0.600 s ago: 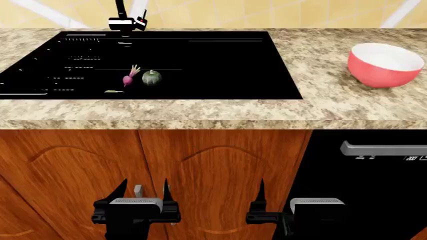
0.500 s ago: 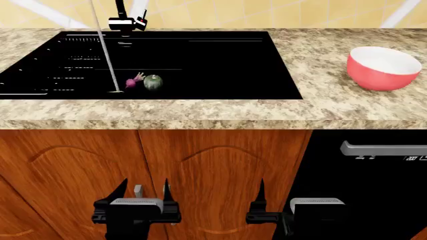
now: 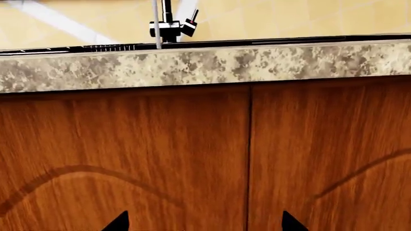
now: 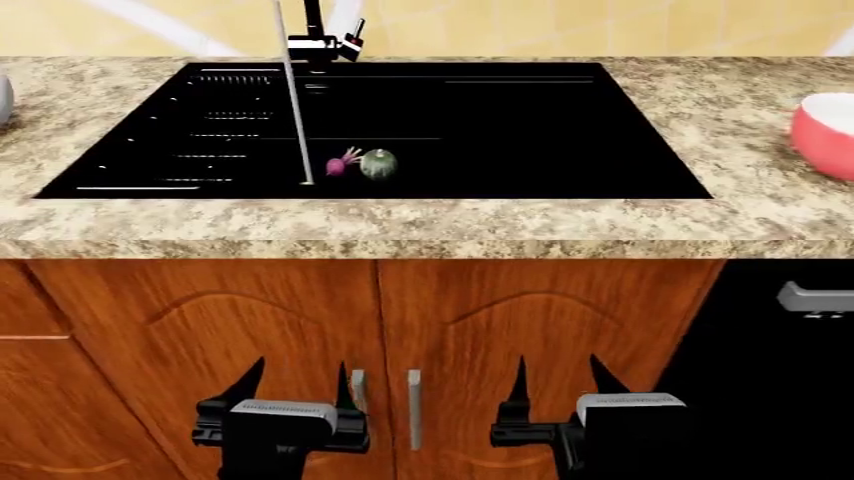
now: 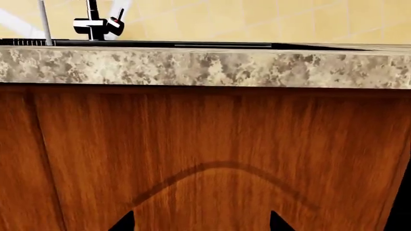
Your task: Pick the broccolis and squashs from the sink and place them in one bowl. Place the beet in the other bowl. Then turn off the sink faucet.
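The speckled beige granite tabletop (image 4: 747, 215) is carrying the large rectangular glossy black sink (image 4: 534, 130), above brown wooden cabinet doors (image 4: 534, 330). At the sink's back rim the black upright faucet (image 4: 320, 35) is standing, and a thin stream of water (image 4: 294, 100) is falling to the basin floor. At the right edge a red bowl with a white inside (image 4: 827, 130) is sitting on the tabletop. Low before the doors, the left gripper (image 4: 296, 385) and the right gripper (image 4: 558, 385) are hanging, fingers spread and holding nothing. In the basin, the round dark green squash (image 4: 379, 164) is lying just beside the small magenta beet (image 4: 340, 164).
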